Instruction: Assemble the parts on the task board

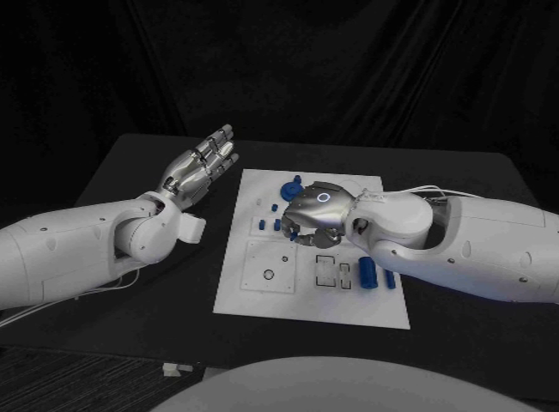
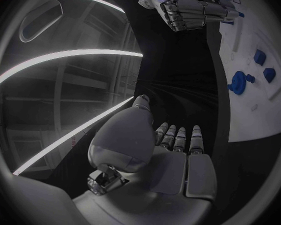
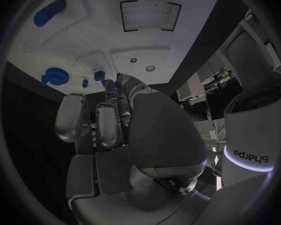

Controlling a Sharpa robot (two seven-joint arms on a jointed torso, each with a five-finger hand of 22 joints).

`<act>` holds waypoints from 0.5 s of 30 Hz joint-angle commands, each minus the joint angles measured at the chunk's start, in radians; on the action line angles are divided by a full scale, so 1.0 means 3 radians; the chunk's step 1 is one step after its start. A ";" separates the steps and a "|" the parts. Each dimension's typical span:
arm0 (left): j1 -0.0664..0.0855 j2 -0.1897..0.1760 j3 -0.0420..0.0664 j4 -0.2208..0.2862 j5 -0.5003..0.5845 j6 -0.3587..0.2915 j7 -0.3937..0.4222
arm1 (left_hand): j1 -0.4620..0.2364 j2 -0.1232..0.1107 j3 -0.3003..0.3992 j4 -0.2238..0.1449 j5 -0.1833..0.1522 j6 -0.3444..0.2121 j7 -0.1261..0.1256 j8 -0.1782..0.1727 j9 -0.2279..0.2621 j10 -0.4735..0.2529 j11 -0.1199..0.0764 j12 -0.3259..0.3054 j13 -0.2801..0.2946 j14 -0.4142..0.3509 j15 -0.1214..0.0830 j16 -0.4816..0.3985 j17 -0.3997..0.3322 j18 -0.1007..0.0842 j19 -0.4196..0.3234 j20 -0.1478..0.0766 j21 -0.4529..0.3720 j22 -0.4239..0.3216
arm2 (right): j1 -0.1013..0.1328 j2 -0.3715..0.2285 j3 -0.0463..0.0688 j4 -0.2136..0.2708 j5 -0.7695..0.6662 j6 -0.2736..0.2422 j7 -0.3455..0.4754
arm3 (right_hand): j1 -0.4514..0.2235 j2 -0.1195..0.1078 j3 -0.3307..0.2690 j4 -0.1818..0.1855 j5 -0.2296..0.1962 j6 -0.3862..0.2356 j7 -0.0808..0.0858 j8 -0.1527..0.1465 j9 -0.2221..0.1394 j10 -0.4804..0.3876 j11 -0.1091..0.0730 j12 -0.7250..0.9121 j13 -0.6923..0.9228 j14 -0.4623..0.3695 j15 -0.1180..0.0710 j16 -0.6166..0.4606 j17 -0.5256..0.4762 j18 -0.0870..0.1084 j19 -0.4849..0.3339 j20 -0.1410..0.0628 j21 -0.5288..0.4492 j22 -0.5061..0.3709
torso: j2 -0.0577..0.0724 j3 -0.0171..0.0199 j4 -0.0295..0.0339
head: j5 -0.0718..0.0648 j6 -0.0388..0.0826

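One task board [image 1: 261,296], mid-table. We have our right hand [image 1: 314,215] over its middle, fingers curled above the parts; grip: can't tell. Left hand [image 1: 203,163] beside board, flat, holding nothing. We count two larger blue cylinders [image 1: 368,273], one round blue part [image 1: 290,184].

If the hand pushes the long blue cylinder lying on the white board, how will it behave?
The long blue cylinder lies on its side, so it will probably roll. It looks small and rigid, likely light. The white board looks smooth, so it may slide.

The white task board [image 1: 270,296] lies mid-frame on the black table [image 1: 477,335]. The right hand [image 1: 314,215] hovers fingers-down over the board's upper part, near blue parts [image 1: 292,184]. The left hand [image 1: 203,165] is raised, fingers extended, left of the board.
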 commanded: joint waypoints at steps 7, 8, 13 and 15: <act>-0.0011 0.0011 0.0004 0.0007 0.0000 -0.0003 0.0590 | -0.0011 -0.0014 -0.0008 -0.0013 0.0020 0.0012 0.0034 -0.0007 -0.0001 -0.0004 0.0060 -0.0017 -0.0004 0.0005 0.0062 -0.0012 -0.0003 -0.0029 -0.0004 0.0008 -0.0021 -0.0008 | -0.0060 0.0053 0.0002 -0.0031 -0.0154 0.0051 0.0012 | 0.0020 -0.0006 -0.0003 -0.0016 -0.0005 -0.0039 0.0007 -0.0033 -0.0005 0.0011 0.0007 -0.0017 0.0005 0.0070 -0.0009 0.0017 -0.0004 -0.0004 0.0022 0.0002 0.0022 0.0539 | -0.0001 0.0000 -0.0002 | 0.0011 -0.0001; -0.0012 0.0012 0.0004 0.0007 0.0000 0.0008 0.0583 | -0.0006 -0.0013 -0.0005 -0.0013 0.0022 0.0016 0.0043 -0.0006 0.0000 -0.0004 0.0067 -0.0017 -0.0004 0.0005 0.0070 -0.0012 -0.0003 -0.0031 -0.0004 0.0014 -0.0021 -0.0007 | -0.0064 0.0058 0.0002 -0.0034 -0.0155 0.0053 0.0011 | 0.0018 -0.0007 -0.0002 -0.0016 -0.0005 -0.0042 0.0008 -0.0036 -0.0006 0.0010 0.0008 -0.0018 0.0005 0.0070 -0.0008 0.0017 -0.0004 -0.0005 0.0022 0.0002 0.0022 0.0539 | -0.0001 0.0000 -0.0002 | 0.0015 -0.0001; -0.0013 0.0021 0.0004 0.0003 0.0000 0.0066 0.0548 | 0.0013 -0.0008 0.0007 -0.0015 0.0026 0.0024 0.0067 -0.0006 0.0001 -0.0004 0.0103 -0.0017 -0.0004 0.0005 0.0124 -0.0012 -0.0003 -0.0047 -0.0003 0.0051 -0.0020 -0.0006 | -0.0092 0.0086 0.0002 -0.0048 -0.0157 0.0036 0.0024 | 0.0013 -0.0009 -0.0002 -0.0016 -0.0010 -0.0049 0.0012 -0.0046 -0.0009 0.0006 0.0014 -0.0024 0.0006 0.0068 -0.0006 0.0015 -0.0008 -0.0004 0.0020 0.0004 0.0017 0.0538 | -0.0001 0.0000 -0.0002 | 0.0004 -0.0001; -0.0014 0.0023 0.0004 0.0002 0.0000 0.0081 0.0539 | 0.0021 -0.0006 0.0011 -0.0016 0.0030 0.0026 0.0073 -0.0006 0.0001 -0.0004 0.0114 -0.0016 -0.0004 0.0005 0.0140 -0.0012 -0.0003 -0.0052 -0.0003 0.0062 -0.0020 -0.0005 | -0.0102 0.0093 0.0002 -0.0050 -0.0157 0.0034 0.0027 | 0.0013 -0.0009 -0.0002 -0.0016 -0.0010 -0.0050 0.0012 -0.0047 -0.0009 0.0006 0.0013 -0.0025 0.0005 0.0068 -0.0005 0.0016 -0.0006 -0.0004 0.0021 0.0004 0.0019 0.0539 | -0.0001 0.0000 -0.0002 | 0.0006 -0.0001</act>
